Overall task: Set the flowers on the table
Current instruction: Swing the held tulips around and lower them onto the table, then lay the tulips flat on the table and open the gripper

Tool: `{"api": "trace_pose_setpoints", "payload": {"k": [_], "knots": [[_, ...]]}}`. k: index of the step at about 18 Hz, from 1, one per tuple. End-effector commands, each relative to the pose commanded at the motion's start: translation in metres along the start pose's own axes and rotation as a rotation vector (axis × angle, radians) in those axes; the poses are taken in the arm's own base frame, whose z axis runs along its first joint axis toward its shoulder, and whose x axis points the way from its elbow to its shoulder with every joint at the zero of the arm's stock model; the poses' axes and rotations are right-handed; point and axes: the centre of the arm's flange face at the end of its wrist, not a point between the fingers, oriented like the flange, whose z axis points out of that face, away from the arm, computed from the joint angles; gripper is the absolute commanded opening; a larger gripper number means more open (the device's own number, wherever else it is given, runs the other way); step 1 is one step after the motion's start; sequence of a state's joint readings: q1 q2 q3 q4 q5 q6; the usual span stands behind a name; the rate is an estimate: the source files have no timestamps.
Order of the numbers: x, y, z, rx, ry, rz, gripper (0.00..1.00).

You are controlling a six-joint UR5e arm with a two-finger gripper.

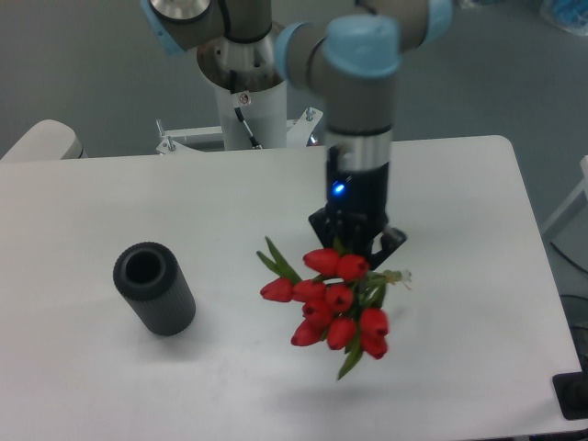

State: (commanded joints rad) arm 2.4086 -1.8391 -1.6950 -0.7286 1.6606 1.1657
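The flowers (332, 304) are a bunch of red tulips with green leaves, hanging near the middle of the white table (459, 211). Their heads point toward the camera and down. My gripper (356, 248) points down and is shut on the stems, where the pale string (397, 276) shows at the right. A faint shadow on the tabletop below suggests the bunch is held above the surface, not resting on it. The fingertips are mostly hidden behind the blooms.
A dark grey ribbed cylinder vase (153, 288) stands on the table at the left, its opening facing up. The arm's base (243, 92) is behind the table's far edge. A dark object (574, 395) sits at the right front corner.
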Motion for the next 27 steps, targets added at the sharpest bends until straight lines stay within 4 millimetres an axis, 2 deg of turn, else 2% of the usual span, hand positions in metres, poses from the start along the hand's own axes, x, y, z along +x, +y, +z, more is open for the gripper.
{"api": "trace_pose_setpoints", "payload": {"k": [2, 7, 11, 15, 17, 19, 21, 24, 27], "knots": [[0.019, -0.018, 0.011, -0.092, -0.014, 0.065, 0.13], [0.035, -0.019, 0.054, -0.155, 0.035, 0.09, 0.13], [0.053, -0.03, 0.085, -0.184, 0.076, 0.122, 0.13], [0.063, -0.035, 0.103, -0.217, 0.092, 0.143, 0.13], [0.062, -0.036, 0.101, -0.217, 0.087, 0.144, 0.15], [0.059, -0.036, 0.097, -0.212, 0.079, 0.141, 0.29], [0.053, -0.039, 0.091, -0.201, 0.066, 0.138, 0.62], [0.033, -0.044, 0.075, -0.177, 0.029, 0.139, 0.95], [0.01, -0.054, 0.054, -0.14, -0.016, 0.155, 0.99]]}}
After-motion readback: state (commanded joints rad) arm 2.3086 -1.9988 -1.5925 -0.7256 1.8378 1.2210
